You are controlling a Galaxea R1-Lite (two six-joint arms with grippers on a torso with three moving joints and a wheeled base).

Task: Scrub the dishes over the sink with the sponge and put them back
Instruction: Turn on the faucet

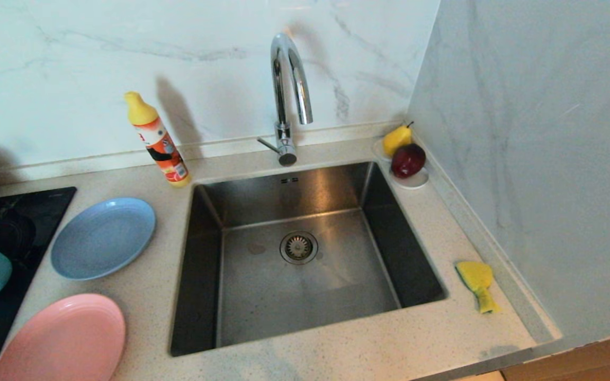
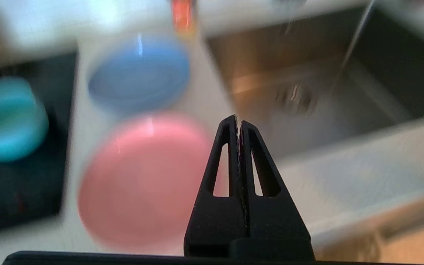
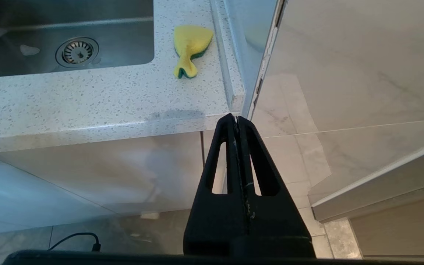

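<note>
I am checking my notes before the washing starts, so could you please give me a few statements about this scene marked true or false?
1. The sponge lies on the counter right of the sink. True.
2. The pink plate sits in the sink. False: it is on the counter, left of it.
3. The left claw is shut and empty. True.
4. The right claw holds the sponge. False: it is shut, empty, below the counter edge.
5. The tap is running. False: no water shows.

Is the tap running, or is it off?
Off. No water falls from the tap, and the sink below holds no pooled water around its drain strainer.
</note>
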